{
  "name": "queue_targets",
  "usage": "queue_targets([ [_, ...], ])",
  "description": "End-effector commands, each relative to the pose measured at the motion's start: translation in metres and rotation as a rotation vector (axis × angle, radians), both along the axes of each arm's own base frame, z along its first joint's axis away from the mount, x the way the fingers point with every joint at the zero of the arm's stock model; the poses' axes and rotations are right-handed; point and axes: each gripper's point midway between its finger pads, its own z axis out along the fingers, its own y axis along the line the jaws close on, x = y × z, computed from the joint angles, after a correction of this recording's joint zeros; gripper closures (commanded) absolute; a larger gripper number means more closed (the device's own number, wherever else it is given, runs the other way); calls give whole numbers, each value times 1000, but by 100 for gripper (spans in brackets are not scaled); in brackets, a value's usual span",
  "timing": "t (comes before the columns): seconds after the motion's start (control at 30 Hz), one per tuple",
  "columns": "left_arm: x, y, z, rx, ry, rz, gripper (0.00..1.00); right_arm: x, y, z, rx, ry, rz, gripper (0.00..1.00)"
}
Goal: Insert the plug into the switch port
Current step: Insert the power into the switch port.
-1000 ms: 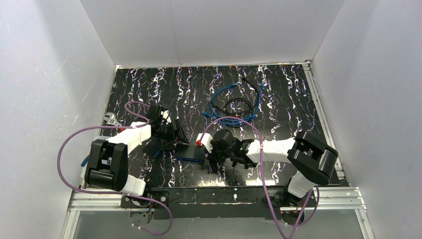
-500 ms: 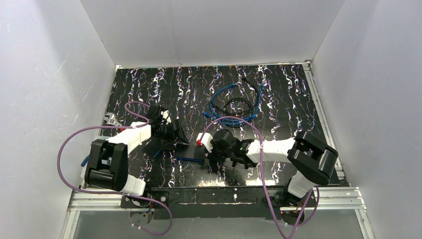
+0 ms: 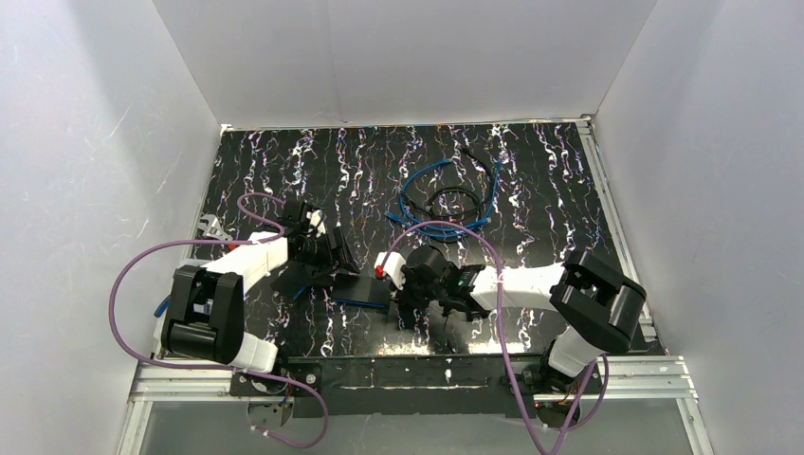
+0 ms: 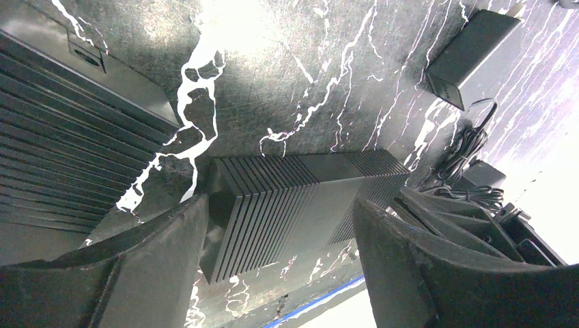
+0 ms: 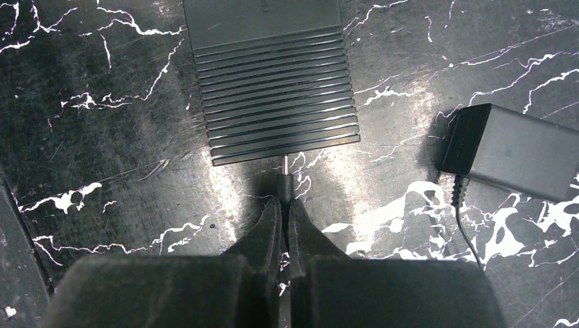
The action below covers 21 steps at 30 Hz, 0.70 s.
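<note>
The switch (image 5: 273, 89) is a small black ribbed box lying flat on the marbled mat; it also shows as the switch (image 3: 365, 289) and the switch (image 4: 293, 205). My right gripper (image 5: 285, 205) is shut on the thin black plug (image 5: 285, 179). The plug's metal tip points at the middle of the switch's near edge and reaches it or stops just short. The port itself is hidden. My left gripper (image 4: 280, 201) stands open, one finger on each side of the switch. I cannot tell whether those fingers touch it. In the top view the left gripper (image 3: 332, 265) and right gripper (image 3: 393, 282) face each other across the switch.
A black power adapter (image 5: 512, 150) with its thin cord lies right of the plug. A larger ribbed black box (image 4: 68, 137) sits beside the left gripper. Coiled blue and black cables (image 3: 446, 199) lie farther back. White walls close in the mat on three sides.
</note>
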Motion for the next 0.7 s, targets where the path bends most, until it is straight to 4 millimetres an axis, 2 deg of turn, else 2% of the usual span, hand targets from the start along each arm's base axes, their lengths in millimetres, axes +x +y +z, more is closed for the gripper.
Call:
queue_targets([
  [0.0,-7,-2,0,-19,22,-10,26,10,27,43,143,-60,21,99],
  [0.67,-8,-1,1,-14,16,-7,26,-1,28,41,145,-13,57,99],
])
